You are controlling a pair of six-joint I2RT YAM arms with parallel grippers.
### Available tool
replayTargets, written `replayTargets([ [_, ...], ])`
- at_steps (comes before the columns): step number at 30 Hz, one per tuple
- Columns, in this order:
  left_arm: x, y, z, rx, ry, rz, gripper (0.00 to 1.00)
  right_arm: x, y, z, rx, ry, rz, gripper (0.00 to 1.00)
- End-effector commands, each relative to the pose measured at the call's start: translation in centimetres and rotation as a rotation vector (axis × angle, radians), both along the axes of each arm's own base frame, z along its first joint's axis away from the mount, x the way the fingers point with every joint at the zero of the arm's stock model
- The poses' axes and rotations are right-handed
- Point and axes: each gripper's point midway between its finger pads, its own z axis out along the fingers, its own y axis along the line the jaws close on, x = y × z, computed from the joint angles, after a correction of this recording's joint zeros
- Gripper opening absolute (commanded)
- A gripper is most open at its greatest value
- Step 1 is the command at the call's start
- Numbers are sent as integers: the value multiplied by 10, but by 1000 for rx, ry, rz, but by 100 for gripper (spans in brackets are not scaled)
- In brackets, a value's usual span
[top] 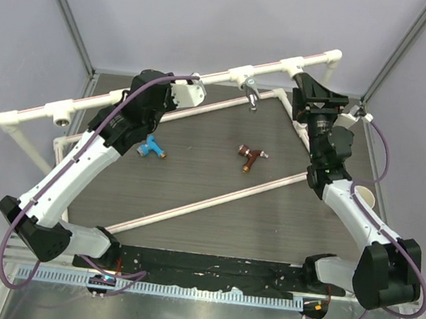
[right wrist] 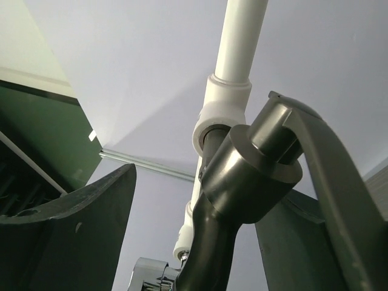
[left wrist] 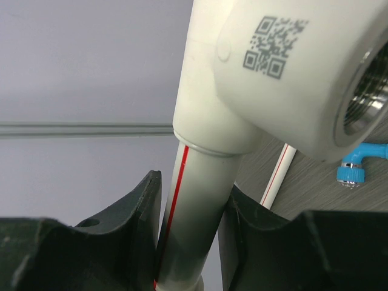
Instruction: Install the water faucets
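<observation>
A white pipe rail (top: 127, 101) with tee sockets spans the back. My left gripper (top: 166, 96) is shut on the red-striped pipe (left wrist: 197, 200) just below a QR-marked tee socket (left wrist: 285, 79). My right gripper (top: 306, 85) is open around the dark lever faucet (right wrist: 242, 182), whose end sits in a tee socket (right wrist: 221, 112). Its left finger (right wrist: 91, 224) stands clear of the faucet. The chrome faucet (top: 250, 94) hangs from a middle tee. The blue faucet (top: 150, 148) and the red-brown faucet (top: 250, 158) lie loose on the table.
A long white pipe (top: 208, 198) lies diagonally across the dark table top. Another thin pipe (top: 227, 105) runs under the rail. An open tee socket (top: 60, 116) sits on the rail at far left. A paper cup (top: 365, 198) stands at the right.
</observation>
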Motion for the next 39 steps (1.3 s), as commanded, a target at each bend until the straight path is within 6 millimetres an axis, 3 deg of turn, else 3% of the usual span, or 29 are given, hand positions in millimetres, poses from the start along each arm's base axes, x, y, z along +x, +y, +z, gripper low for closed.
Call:
replayTargets([
  [1,-16,-20,24,-249,-61,-33,0,-20,-13,11,-30,-20,-51,80],
  [5,-14,-20,22,-241,-56,-29,0,-28,-18,-4,-61,18,-65,86],
  [12,-14,-20,22,-240,-56,-26,0,-49,-10,-24,-142,55,-4,91],
  [18,-13,-20,21,-238,-51,-25,0,-77,-4,-37,-268,81,43,93],
  [20,-12,-21,20,-239,-50,-22,0,-88,-5,-36,-369,78,40,94],
  [21,-12,-21,20,-238,-50,-23,0,-93,0,-52,-435,132,78,95],
  [23,-13,-20,20,-238,-50,-23,0,-101,1,-50,-603,118,79,96],
  [24,-13,-21,20,-238,-50,-23,0,-107,-1,-63,-677,168,94,96],
  [25,-13,-21,20,-239,-51,-24,0,-112,-3,-56,-741,155,85,96],
  [27,-13,-21,20,-239,-49,-27,0,-121,-15,-69,-962,182,67,96],
  [28,-13,-22,20,-239,-50,-29,0,-126,-19,-55,-1045,145,42,96],
  [30,-13,-22,20,-240,-48,-33,0,-130,-35,-56,-1269,133,-9,95],
  [32,-12,-23,20,-243,-50,-36,0,-135,-45,-36,-1383,75,-75,95],
  [33,-12,-24,19,-243,-47,-40,0,-133,-60,-28,-1476,70,-162,95],
  [35,-11,-26,18,-244,-43,-44,0,-132,-66,-17,-1567,10,-232,94],
  [36,-10,-26,17,-243,-42,-44,0,-128,-68,-2,-1634,-65,-306,94],
  [39,-9,-28,15,-239,-33,-47,0,-114,-64,2,-1779,-182,-371,93],
])
